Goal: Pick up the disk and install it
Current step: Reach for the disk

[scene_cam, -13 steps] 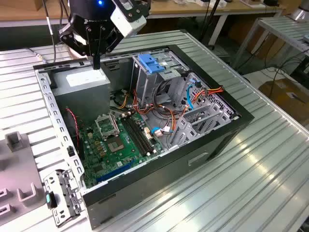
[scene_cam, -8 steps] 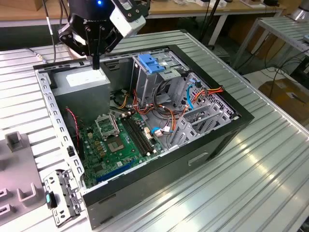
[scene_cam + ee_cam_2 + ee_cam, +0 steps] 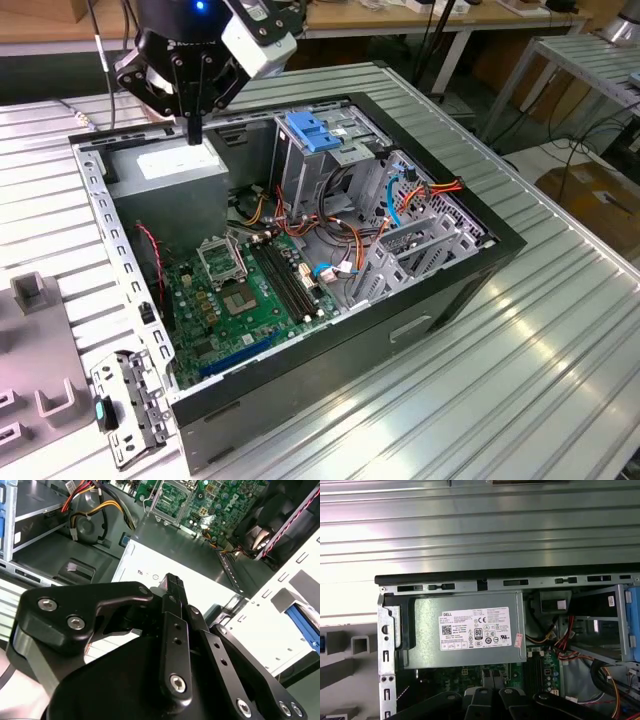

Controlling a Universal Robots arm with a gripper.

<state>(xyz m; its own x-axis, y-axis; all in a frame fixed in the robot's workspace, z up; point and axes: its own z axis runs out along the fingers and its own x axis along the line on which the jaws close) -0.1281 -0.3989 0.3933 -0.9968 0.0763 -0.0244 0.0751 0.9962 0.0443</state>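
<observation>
An open black desktop computer case is laid on its side on a ribbed aluminium desk, so that a green motherboard is exposed in its near half. A grey metal power supply box with a white label is fitted in the far corner of the case, towards the exterior view's left. The black gripper is held just above this box. Its fingers are seen brought together at the tips, and nothing is clamped between them. In the second wrist view the gripper is seen over the white label of the same box, and in the first wrist view the box is shown from straight above.

The drive bay's release latch is marked by its bright blue plastic. It is fixed on the top of the upright grey metal drive cage, at the far side of the case towards the exterior view's right. It is well apart from the gripper.

On the desk at the exterior view's near left, grey moulded fixtures are placed beside a perforated metal bracket.
</observation>
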